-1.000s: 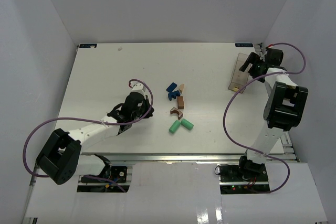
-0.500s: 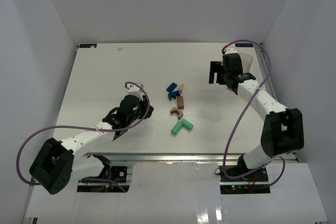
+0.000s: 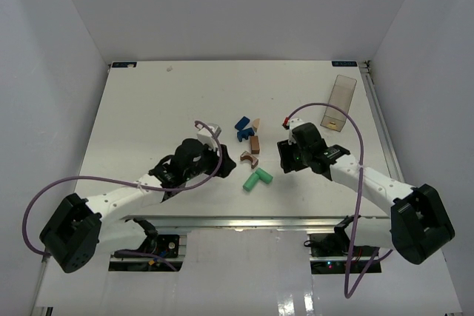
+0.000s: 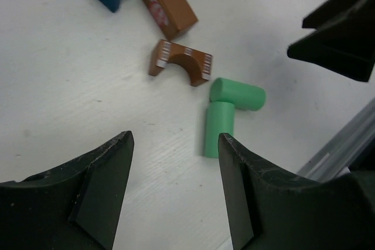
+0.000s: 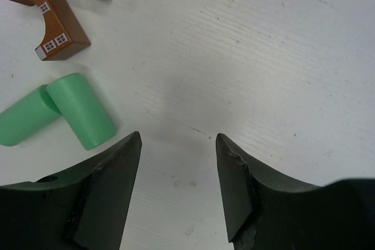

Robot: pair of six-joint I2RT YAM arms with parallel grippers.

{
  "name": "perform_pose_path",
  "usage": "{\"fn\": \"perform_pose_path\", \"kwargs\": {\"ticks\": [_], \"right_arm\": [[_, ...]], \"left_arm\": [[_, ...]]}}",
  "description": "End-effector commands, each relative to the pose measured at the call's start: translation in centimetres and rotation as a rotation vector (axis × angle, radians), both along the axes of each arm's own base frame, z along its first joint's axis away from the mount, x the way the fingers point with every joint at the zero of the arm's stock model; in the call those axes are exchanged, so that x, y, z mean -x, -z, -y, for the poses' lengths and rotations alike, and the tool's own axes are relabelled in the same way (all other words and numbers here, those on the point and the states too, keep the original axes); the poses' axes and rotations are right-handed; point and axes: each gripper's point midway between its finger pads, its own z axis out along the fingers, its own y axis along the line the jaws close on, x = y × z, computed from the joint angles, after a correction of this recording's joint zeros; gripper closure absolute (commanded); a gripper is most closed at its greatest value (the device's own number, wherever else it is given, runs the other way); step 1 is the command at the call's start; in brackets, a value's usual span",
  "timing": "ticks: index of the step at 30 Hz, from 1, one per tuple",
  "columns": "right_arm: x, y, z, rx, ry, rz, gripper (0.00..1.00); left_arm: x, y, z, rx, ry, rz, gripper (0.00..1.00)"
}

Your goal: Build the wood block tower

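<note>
The wooden blocks lie loose in the middle of the table: blue pieces [image 3: 242,129], a tan piece [image 3: 256,123], a brown brick [image 3: 255,144], a brown arch [image 3: 248,158] and two green cylinders [image 3: 255,178] touching in an L. My left gripper [image 3: 217,155] hovers just left of them, open and empty; in its wrist view its fingertips [image 4: 176,139] frame bare table short of a cylinder [image 4: 220,128] and the arch [image 4: 180,61]. My right gripper [image 3: 284,155] is just right of the blocks, open and empty [image 5: 179,139], with the cylinders [image 5: 82,118] at its left.
A clear rectangular plastic box [image 3: 338,101] lies at the far right of the table. The table's near edge with its metal rail [image 3: 259,221] runs just below the blocks. The right gripper's dark body [image 4: 340,33] shows in the left wrist view.
My right arm swung from the clear box down to the blocks' right side, its jaws narrowing. My left gripper went from shut to open and edged right toward the blocks.
</note>
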Motion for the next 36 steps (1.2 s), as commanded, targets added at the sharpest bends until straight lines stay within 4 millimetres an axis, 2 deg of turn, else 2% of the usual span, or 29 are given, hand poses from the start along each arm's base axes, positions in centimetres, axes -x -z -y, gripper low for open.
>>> {"fn": "perform_pose_path", "kwargs": {"ticks": [1, 4, 10, 16, 19, 25, 29, 33, 36], "right_arm": [[-0.4, -2.1, -1.6, -0.108, -0.004, 0.082, 0.4], [-0.3, -2.3, -1.8, -0.121, -0.002, 0.093, 0.4], [-0.4, -3.4, -1.6, -0.142, 0.014, 0.136, 0.4], [-0.2, -4.6, -1.1, -0.158, 0.026, 0.181, 0.4], [-0.2, -4.9, -0.9, -0.161, 0.034, 0.194, 0.4], [-0.1, -5.4, -0.8, -0.172, 0.038, 0.21, 0.4], [-0.1, -5.8, -0.7, -0.176, 0.041, 0.22, 0.4], [0.0, -6.0, -0.8, -0.186, 0.037, 0.225, 0.4], [0.3, -6.6, -1.6, -0.219, 0.002, 0.223, 0.4]], "left_arm": [[2.1, -0.7, 3.2, -0.008, 0.144, -0.009, 0.31], [2.8, 0.3, 4.5, -0.05, 0.194, -0.043, 0.32], [2.4, 3.5, 5.8, -0.184, 0.186, -0.099, 0.33], [2.7, 5.0, 7.6, -0.237, 0.214, -0.122, 0.36], [2.0, 5.9, 7.1, -0.307, 0.15, -0.123, 0.38], [2.2, 7.3, 7.3, -0.348, 0.14, -0.145, 0.43], [2.4, 8.0, 7.0, -0.368, 0.132, -0.162, 0.51], [2.6, 7.4, 6.3, -0.352, 0.106, -0.157, 0.76], [2.8, 5.6, 6.1, -0.306, 0.099, -0.133, 0.93]]}}
